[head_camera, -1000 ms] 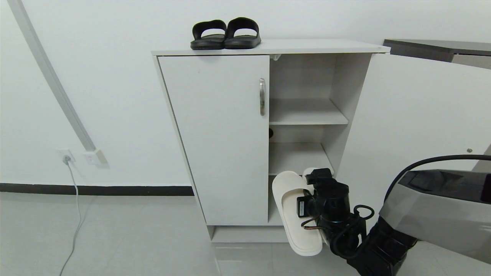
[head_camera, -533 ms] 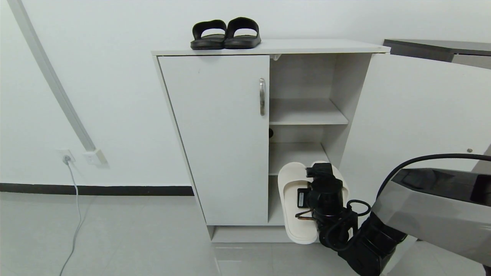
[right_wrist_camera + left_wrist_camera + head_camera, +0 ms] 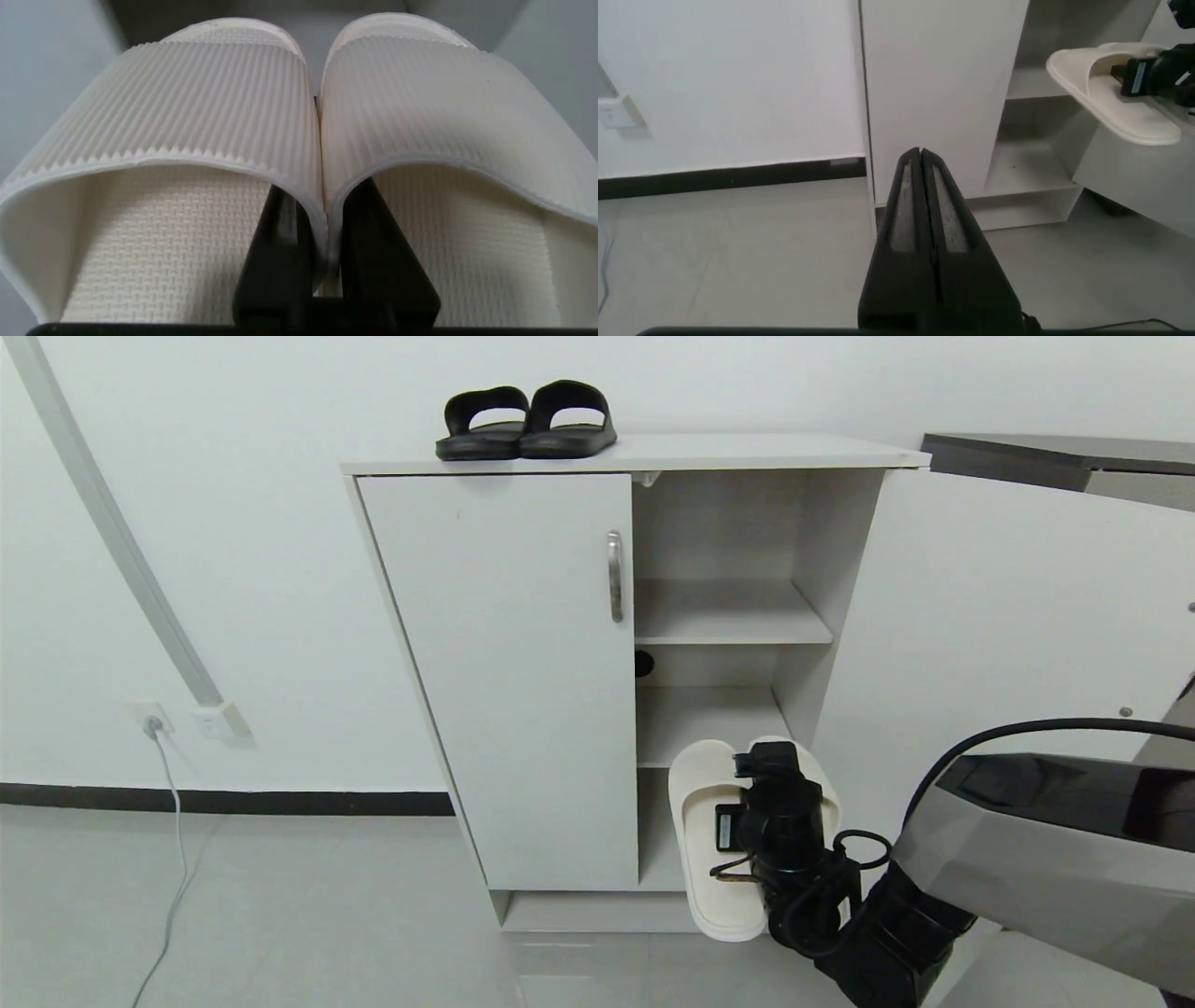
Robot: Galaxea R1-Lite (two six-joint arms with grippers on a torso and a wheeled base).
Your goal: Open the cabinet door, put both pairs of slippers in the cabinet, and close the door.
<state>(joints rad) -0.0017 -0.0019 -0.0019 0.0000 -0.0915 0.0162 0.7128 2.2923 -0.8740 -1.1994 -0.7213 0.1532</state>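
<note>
White slippers (image 3: 709, 840): pair gripped in my right end effector (image 3: 322, 233).
Held at the cabinet's (image 3: 495, 681) lowest right opening. Black slippers (image 3: 526, 420) on cabinet top, left. Left end effector (image 3: 921, 187) closed, empty, over floor (image 3: 738, 243).

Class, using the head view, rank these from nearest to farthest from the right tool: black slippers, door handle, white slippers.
1. white slippers, gripped in the right tool.
2. door handle, up on the closed door.
3. black slippers, atop the cabinet.

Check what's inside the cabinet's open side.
Upper shelf and middle shelf look bare. The white slippers in the right gripper partly cover the bottom compartment; the closed left door hides the rest.
</note>
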